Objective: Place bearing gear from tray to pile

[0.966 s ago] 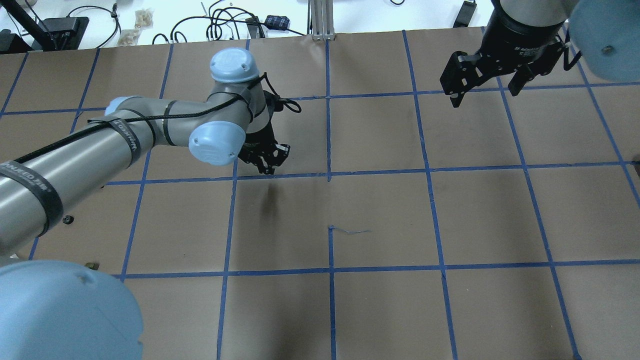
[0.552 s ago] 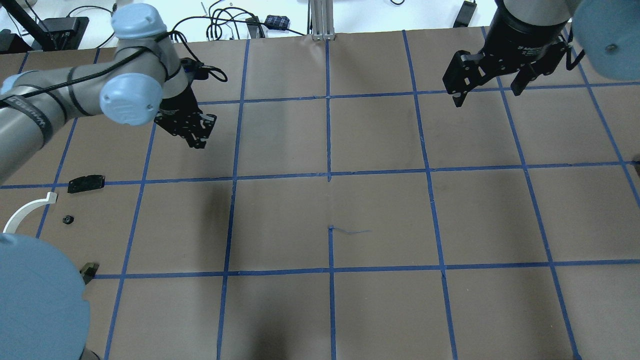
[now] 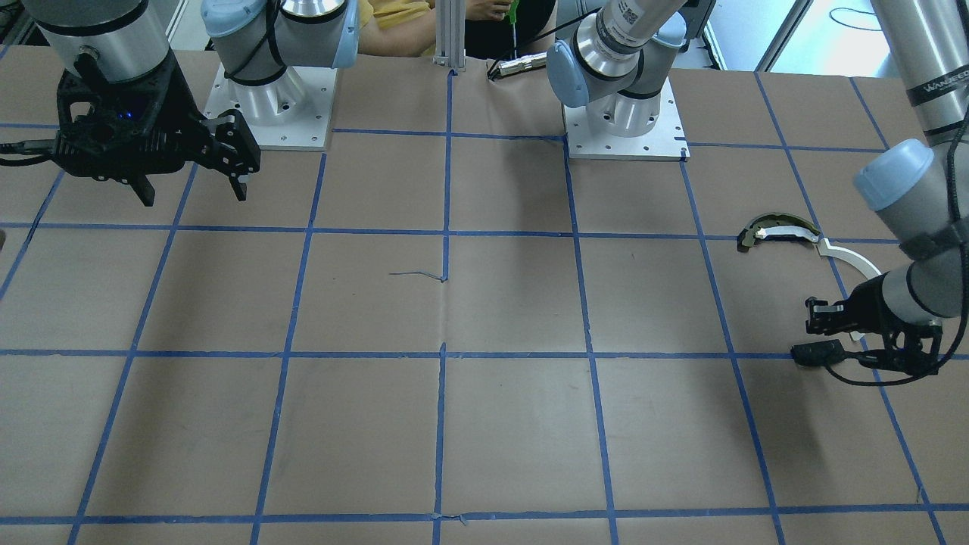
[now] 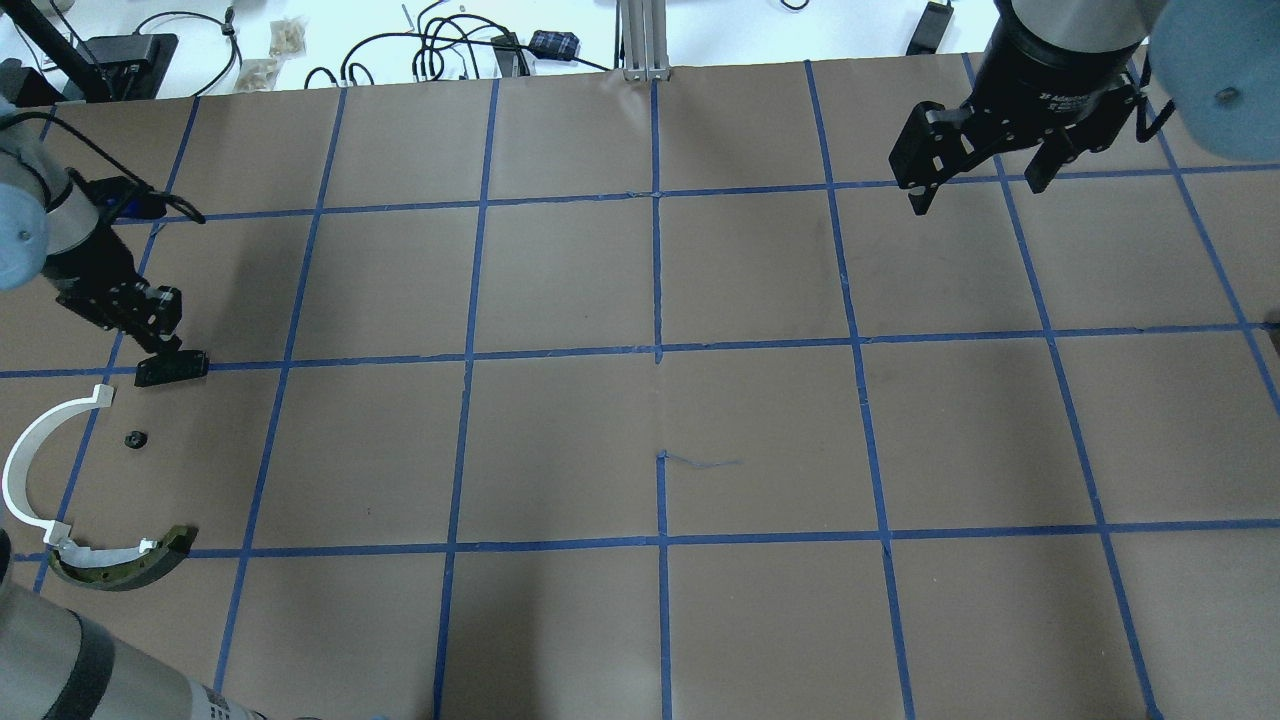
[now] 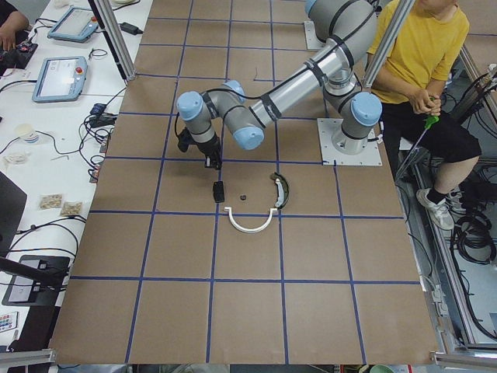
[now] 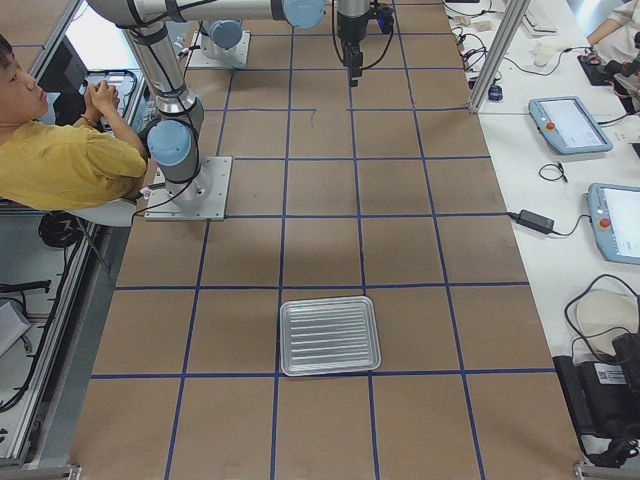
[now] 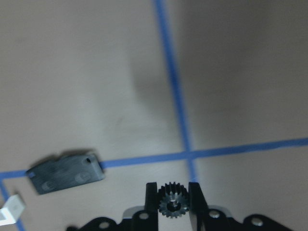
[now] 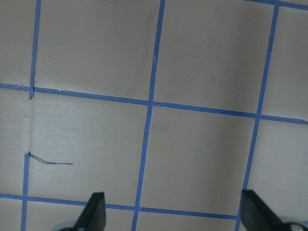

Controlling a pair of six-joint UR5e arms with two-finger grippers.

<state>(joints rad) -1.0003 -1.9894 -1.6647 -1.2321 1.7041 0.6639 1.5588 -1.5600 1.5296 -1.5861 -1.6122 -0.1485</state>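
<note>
My left gripper (image 4: 160, 335) is shut on a small dark toothed bearing gear (image 7: 173, 206), held between the fingertips just above the table. It is moving over the pile at the table's left end, right beside the flat black plate (image 4: 172, 368), which also shows in the left wrist view (image 7: 65, 172). The pile also holds a white curved strip (image 4: 30, 455), a dark curved piece with a pale top (image 4: 125, 567) and a small black nut (image 4: 133, 438). My right gripper (image 4: 975, 185) is open and empty at the far right. The metal tray (image 6: 330, 335) shows only in the exterior right view.
Brown paper with a blue tape grid (image 4: 657, 350) covers the table. Cables and small devices (image 4: 470, 45) lie past the far edge. A person in yellow (image 5: 423, 54) sits behind the robot bases. The arm bases (image 3: 624, 121) stand on the robot's side of the table.
My left arm has swung from near the table's middle far to the left, and is still moving over the pile by the black plate. The right gripper has barely moved.
</note>
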